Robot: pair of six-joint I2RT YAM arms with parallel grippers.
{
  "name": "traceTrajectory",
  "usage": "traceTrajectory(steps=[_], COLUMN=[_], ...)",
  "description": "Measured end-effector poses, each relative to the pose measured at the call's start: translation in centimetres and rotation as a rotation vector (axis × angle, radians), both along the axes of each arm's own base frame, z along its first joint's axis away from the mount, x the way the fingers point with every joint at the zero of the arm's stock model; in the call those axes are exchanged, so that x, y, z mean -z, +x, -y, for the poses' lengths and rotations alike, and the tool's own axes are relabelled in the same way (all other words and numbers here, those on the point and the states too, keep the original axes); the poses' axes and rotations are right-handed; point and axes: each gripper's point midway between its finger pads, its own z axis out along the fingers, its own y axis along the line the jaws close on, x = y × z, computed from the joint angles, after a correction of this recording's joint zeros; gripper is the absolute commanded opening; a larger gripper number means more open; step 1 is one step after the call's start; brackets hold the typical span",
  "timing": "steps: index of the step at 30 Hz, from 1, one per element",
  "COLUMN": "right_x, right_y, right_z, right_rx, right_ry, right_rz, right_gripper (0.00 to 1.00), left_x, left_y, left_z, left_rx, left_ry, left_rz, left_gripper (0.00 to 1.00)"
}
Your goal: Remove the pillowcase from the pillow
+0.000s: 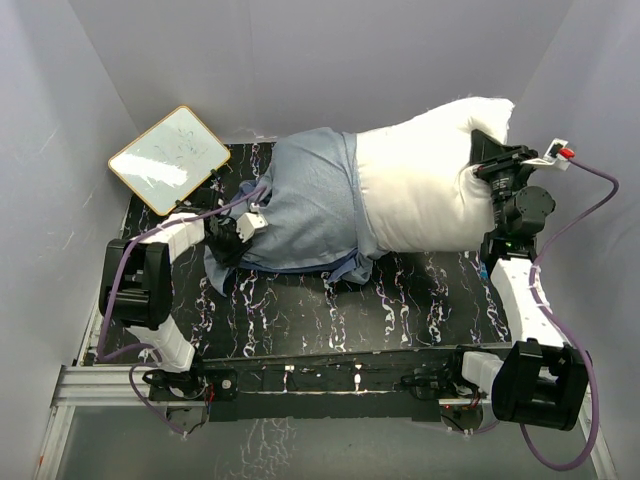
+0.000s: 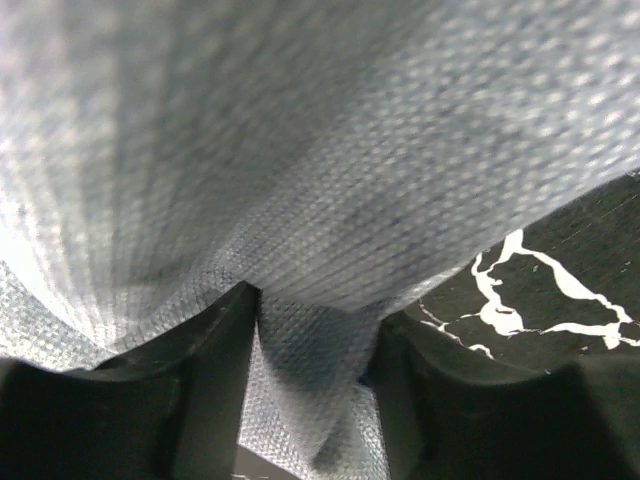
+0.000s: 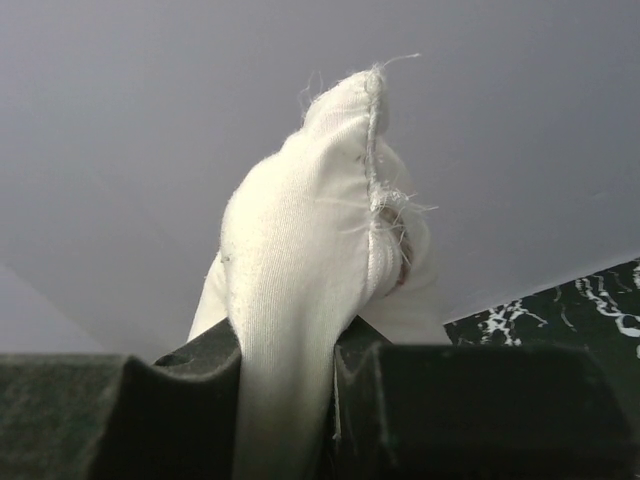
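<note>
The pillowcase (image 1: pixel 300 200) shows its pale grey-blue side and covers the left end of the white pillow (image 1: pixel 420 190), which is held up by its right end over the black marbled table (image 1: pixel 300 310). The pillow's right half is bare. My left gripper (image 1: pixel 235 240) is at the pillowcase's left end. In the left wrist view a fold of the pillowcase (image 2: pixel 350 150) is pinched in the left gripper (image 2: pixel 315 340). My right gripper (image 1: pixel 480 165) is shut on the pillow's right end. The right wrist view shows a seamed corner of the pillow (image 3: pixel 300 250) squeezed in the right gripper (image 3: pixel 285 370).
A flat white board with an orange edge (image 1: pixel 168 158) lies at the back left corner, just behind the left arm. Pale walls (image 1: pixel 330 60) close in the table at the back and on both sides. The aluminium frame rail (image 1: pixel 300 385) runs along the near edge.
</note>
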Motion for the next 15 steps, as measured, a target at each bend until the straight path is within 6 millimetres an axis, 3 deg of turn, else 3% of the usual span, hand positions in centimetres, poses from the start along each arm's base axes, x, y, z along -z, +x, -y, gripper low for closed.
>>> traceTrajectory(steps=[1,8,15], right_x=[-0.2,-1.7,-3.3], right_y=[0.1,0.1,0.1], right_z=[-0.4,-2.2,-2.9], right_rx=[-0.024,-0.140,-0.218], right_ry=[0.003,0.017,0.109], right_rz=[0.008,0.045,0.055], right_gripper=[0.08,0.08,0.08], left_x=[0.0,-1.0,-5.2], left_y=[0.0,1.0,2.9], left_z=[-0.1,-1.9,-8.2], left_rx=[-0.012,-0.105,-0.306], left_ry=[0.002,0.013,-0.041], left_rz=[-0.002,0.000,0.098], left_gripper=[0.00,0.00,0.00])
